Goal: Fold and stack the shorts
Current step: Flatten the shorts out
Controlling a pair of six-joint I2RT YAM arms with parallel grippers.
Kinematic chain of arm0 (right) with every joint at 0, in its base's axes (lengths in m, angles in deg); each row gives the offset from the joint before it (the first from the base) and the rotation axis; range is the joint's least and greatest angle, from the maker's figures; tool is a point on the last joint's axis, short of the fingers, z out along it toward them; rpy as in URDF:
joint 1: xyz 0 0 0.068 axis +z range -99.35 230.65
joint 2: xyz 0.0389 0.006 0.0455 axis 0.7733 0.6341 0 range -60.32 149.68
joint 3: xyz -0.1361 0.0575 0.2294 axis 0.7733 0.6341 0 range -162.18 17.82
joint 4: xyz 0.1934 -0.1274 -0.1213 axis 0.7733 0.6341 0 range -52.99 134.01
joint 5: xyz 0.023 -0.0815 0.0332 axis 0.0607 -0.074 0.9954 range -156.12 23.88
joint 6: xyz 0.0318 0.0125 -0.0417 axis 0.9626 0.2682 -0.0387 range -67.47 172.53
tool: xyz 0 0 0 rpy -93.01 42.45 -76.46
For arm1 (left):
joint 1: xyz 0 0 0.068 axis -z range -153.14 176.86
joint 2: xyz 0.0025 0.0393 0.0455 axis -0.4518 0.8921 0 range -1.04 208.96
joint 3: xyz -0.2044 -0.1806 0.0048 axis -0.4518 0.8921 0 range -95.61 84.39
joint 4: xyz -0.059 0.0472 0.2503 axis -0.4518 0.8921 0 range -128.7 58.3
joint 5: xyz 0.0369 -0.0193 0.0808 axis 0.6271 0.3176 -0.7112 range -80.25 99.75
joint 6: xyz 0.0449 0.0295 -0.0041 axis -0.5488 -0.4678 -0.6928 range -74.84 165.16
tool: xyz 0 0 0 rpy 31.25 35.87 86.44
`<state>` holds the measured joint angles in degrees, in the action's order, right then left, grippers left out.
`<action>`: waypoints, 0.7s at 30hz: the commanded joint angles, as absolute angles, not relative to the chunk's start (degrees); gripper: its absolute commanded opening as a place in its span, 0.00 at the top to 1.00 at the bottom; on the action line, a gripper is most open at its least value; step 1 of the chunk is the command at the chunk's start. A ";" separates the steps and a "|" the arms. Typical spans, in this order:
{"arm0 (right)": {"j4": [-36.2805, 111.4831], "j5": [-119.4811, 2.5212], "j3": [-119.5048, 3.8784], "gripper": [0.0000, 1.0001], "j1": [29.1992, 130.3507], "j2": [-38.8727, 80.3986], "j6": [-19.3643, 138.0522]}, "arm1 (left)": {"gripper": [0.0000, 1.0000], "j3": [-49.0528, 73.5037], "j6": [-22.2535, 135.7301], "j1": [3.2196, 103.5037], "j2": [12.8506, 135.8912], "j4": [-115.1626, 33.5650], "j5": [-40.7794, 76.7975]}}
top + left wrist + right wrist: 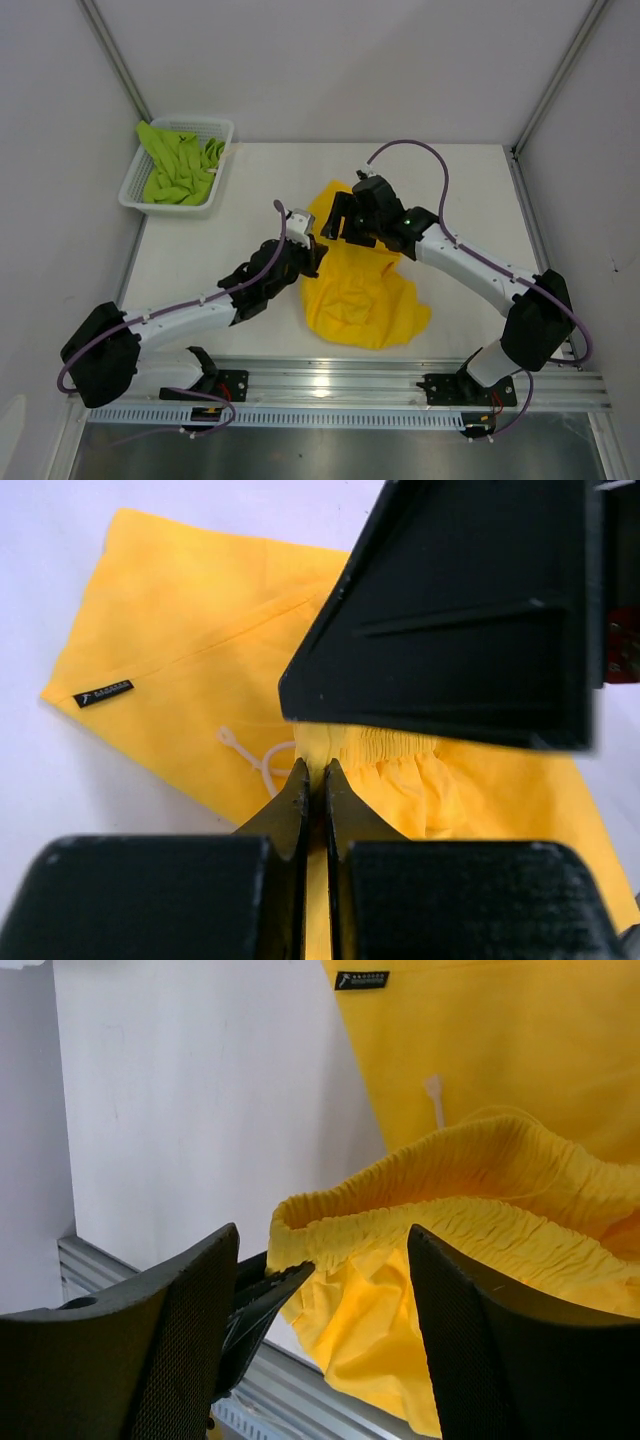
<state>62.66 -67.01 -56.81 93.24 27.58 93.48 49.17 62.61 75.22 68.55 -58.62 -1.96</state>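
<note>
the left gripper (313,772) is clamped on the waistband (480,1160) of the yellow shorts (360,295), lying mid table (470,200). the right gripper (322,1238) is open, jaws either side of that waistband. the green shorts (178,165) lie in the basket (180,121), far left.

From my console I see a flat matte white bench (250,190) boxed in by plain pale grey walls (340,60) at the back and on both sides. Slim brushed-aluminium posts (115,60) run up the two rear corners. A slotted aluminium rail (350,378) edges the near side, catching a small glare. The light is soft and even, and shadows stay faint.
</note>
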 commanded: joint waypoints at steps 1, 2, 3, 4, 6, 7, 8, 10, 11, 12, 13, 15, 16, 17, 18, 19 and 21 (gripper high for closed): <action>62.94 -70.08 -59.43 0.30 93.63 27.92 98.14 | 1.00 50.99 59.75 77.57 65.68 -65.75 -6.59; 62.76 -69.81 -59.52 0.32 93.63 28.19 99.19 | 1.00 52.04 59.57 77.75 65.50 -66.29 -7.03; 62.58 -69.64 -59.44 0.34 93.63 28.27 99.81 | 1.00 52.14 59.31 77.84 65.59 -66.73 -7.30; 62.32 -69.46 -59.43 0.37 93.63 28.45 99.99 | 1.00 52.23 59.22 78.01 65.67 -67.34 -7.39; 61.97 -68.58 -59.43 0.40 93.71 28.80 100.60 | 1.00 52.40 58.52 78.36 66.28 -67.61 -8.09; 61.88 -68.41 -59.43 0.40 93.80 28.89 100.69 | 1.00 52.32 58.26 78.80 66.64 -67.87 -8.44; 62.05 -68.41 -59.52 0.41 93.80 28.89 100.87 | 1.00 52.14 58.08 79.07 66.90 -67.96 -9.49; 61.88 -68.06 -59.26 0.42 93.89 28.89 101.13 | 1.00 51.96 57.29 79.68 67.60 -68.22 -10.20; 62.05 -67.53 -59.26 0.42 93.98 28.89 101.22 | 1.00 51.79 57.03 79.95 67.78 -68.23 -11.07; 62.14 -67.44 -59.26 0.42 93.98 28.72 101.48 | 1.00 51.27 56.50 80.38 68.39 -68.14 -11.69; 61.97 -67.35 -59.09 0.41 94.07 28.72 101.40 | 1.00 51.09 56.24 80.56 68.66 -67.96 -12.13; 62.23 -67.17 -59.00 0.39 94.07 28.45 101.66 | 1.00 49.95 55.27 81.44 69.54 -67.52 -14.14; 62.23 -67.44 -58.91 0.38 94.15 28.28 101.66 | 1.00 49.94 54.83 81.79 70.24 -67.44 -14.85; 62.32 -67.70 -58.99 0.39 94.15 28.19 101.66 | 1.00 49.59 54.39 82.32 70.68 -67.44 -15.56; 62.41 -67.70 -59.00 0.40 94.15 28.28 101.66 | 1.00 49.33 53.60 82.84 70.94 -67.52 -17.30; 62.49 -67.88 -59.08 0.41 94.24 28.45 101.57 | 1.00 49.07 53.25 83.63 71.21 -67.70 -17.76; 62.49 -67.97 -59.08 0.44 94.15 28.98 101.66 | 1.00 48.71 52.63 84.78 71.91 -68.22 -18.98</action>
